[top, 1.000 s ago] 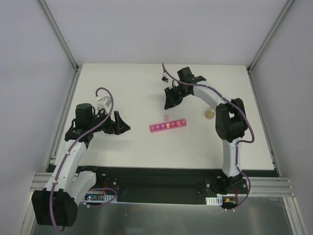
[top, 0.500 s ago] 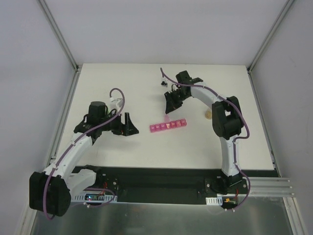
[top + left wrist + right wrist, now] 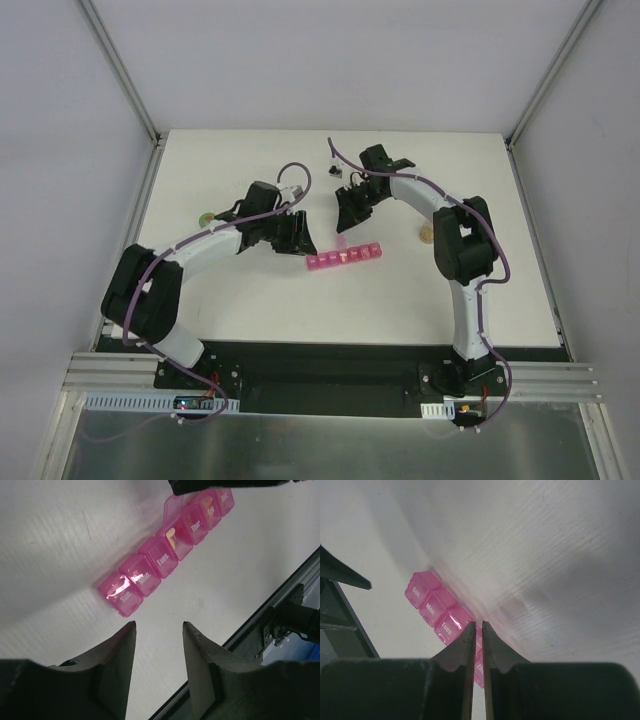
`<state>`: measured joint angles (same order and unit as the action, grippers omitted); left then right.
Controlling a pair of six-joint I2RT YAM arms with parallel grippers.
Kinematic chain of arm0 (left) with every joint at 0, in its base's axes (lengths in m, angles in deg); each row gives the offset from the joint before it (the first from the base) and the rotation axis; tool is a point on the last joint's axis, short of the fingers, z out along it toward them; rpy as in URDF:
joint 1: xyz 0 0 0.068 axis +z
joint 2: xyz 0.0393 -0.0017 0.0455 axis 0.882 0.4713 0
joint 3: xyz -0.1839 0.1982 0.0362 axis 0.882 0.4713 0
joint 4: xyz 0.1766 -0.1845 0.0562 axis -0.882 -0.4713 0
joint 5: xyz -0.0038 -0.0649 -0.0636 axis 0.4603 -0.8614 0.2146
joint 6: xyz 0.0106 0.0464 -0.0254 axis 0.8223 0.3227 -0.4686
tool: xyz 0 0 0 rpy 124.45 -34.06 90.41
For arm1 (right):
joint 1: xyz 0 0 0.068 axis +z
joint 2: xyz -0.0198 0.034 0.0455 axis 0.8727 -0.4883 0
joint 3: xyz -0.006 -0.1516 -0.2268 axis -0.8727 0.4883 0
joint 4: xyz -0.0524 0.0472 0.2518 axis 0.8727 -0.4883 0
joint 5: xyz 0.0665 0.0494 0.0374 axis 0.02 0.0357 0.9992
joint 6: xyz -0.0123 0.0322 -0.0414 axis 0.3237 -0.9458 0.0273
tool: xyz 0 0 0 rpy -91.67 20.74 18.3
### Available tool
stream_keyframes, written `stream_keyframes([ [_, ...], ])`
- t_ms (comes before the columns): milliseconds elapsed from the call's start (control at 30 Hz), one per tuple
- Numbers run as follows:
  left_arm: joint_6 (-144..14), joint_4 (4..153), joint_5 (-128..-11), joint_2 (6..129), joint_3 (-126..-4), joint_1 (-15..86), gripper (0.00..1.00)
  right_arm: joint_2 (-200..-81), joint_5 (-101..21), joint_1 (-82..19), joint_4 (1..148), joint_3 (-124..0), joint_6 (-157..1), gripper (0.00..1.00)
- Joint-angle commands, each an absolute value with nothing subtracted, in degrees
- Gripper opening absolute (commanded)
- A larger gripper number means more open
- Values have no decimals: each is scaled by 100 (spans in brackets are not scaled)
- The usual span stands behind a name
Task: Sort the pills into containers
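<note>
The containers (image 3: 345, 255) are a bright-pink strip of day-labelled compartments lying mid-table, also in the left wrist view (image 3: 150, 565) and the right wrist view (image 3: 432, 605). One middle lid (image 3: 175, 505) stands raised, and a pale pill (image 3: 171, 537) shows in that compartment. My right gripper (image 3: 346, 226) (image 3: 478, 625) is shut, its tips right over the raised lid; contact is unclear. My left gripper (image 3: 302, 243) (image 3: 158, 625) is open and empty, just off the strip's "Sun." end.
Two small pale yellowish things lie on the white table: one at the left (image 3: 205, 217), one at the right (image 3: 427, 235) beside the right arm. The table's dark front edge (image 3: 260, 615) runs well clear of the left gripper.
My left arm has swung right from the table's left side up to the strip's left end, and its jaws have narrowed. The right gripper has dipped slightly and stayed shut.
</note>
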<state>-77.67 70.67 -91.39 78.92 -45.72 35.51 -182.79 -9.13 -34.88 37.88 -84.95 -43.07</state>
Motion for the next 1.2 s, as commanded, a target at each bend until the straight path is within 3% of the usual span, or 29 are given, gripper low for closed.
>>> stream_keyframes([
  [0, -8205, 7557, -9138, 8527, -5040, 3403, 39, -18093, -705, -3502, 3682, -8555, -4261, 12],
  [467, -8381, 7848, -9271, 9434, -5208, 3288, 25, -18146, -582, -3493, 3717, -8537, -4278, 11],
  [1167, -8355, 7487, -8989, 9706, -5208, 3288, 24, -18172, -705, -3493, 3646, -8573, -4270, 11],
])
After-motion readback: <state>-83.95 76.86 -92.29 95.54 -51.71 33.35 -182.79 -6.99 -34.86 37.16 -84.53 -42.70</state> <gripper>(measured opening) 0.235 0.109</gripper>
